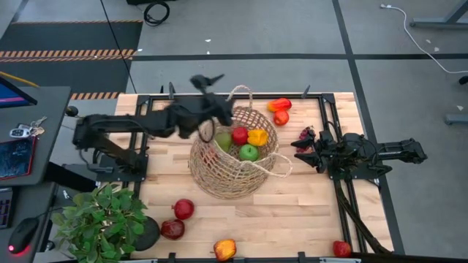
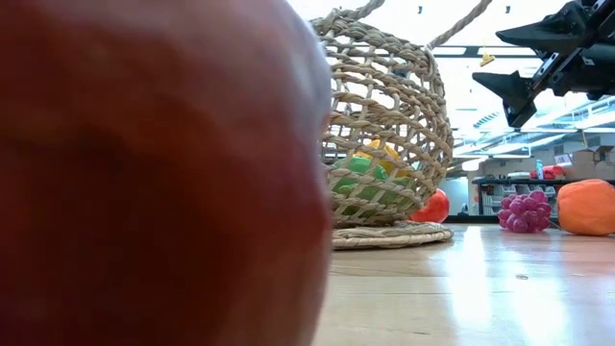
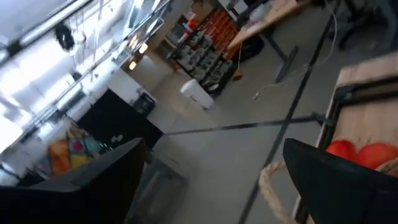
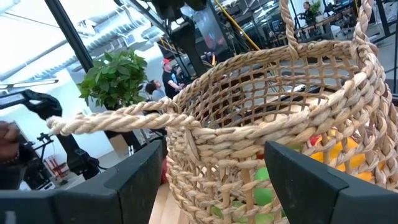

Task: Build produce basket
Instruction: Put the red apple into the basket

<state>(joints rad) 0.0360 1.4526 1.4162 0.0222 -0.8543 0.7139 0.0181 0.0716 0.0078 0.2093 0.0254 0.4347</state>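
**Wicker basket mid-table, half filled, both arms close by**

Pale wood planks make up the table (image 1: 292, 212), framed by dark rails, with grey floor beyond its far edge. At its middle sits the basket (image 1: 232, 155), a large round tan wicker shape of loose, see-through weave with thin loop handles; from table height it looks tipped toward the right. Inside it lie a red fruit (image 1: 240, 135), a yellow-orange piece (image 1: 257, 136), a green apple (image 1: 249, 153) and a paler green fruit (image 1: 223, 140).

The left gripper (image 1: 210, 82) hangs raised just past the basket's far-left rim, its fingers spread wide and nothing between them. The right gripper (image 1: 302, 143) sits just right of the basket, level with its rim; its wrist view looks straight at the weave and one loop handle (image 4: 112, 118). Its fingers stand part-way apart, and they grip nothing.

Loose produce rings the basket. Two orange-red pieces (image 1: 279, 109) lie at the far side, just right of the rim. A purple grape bunch (image 1: 305, 134) lies right beside the right gripper. Two dark red fruits (image 1: 178, 218) sit on the near-left boards, an orange-red one (image 1: 224, 249) at the near edge, and a red one (image 1: 341, 248) at the near-right corner. A leafy potted plant (image 1: 102, 223) fills the near-left corner. Bare boards lie open between the basket and the near edge.
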